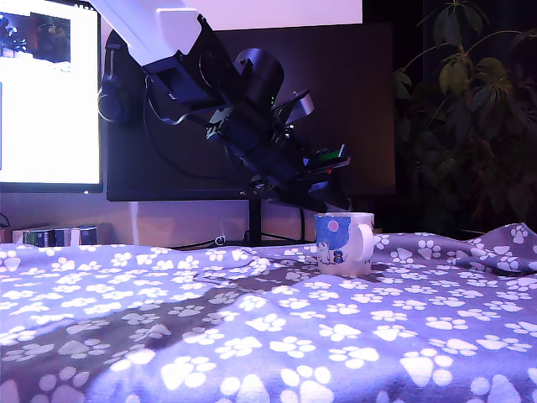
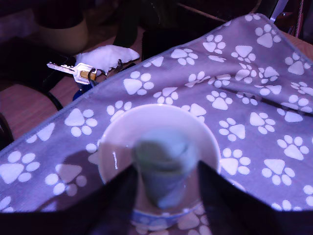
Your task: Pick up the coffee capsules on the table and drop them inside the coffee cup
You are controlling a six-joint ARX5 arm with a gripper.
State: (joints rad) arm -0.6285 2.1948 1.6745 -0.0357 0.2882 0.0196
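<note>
Dark fingers of my tool fill the near edge of the wrist view, and between them sits a pale teal capsule, blurred, narrow end towards the camera. Both fingers appear to touch its sides, so I read the tool as letting the capsule go rather than pinching it, though the blur leaves some doubt.

Directly beyond the capsule lies the white mouth of the coffee cup, and that is why I let it go here: the pod is lined up over the opening so that a release should send it straight in. In the exterior view my arm slopes down from the exterior view's left, its tip just above the cup's rim, while the cup stands upright on the paw-print table, handle towards the exterior view's right.

I judge this as the drop stage for the teal capsule. The dark blue one I cannot find in either view. Off the cloth's edge lie some keys on bare wood, well clear of my work.
</note>
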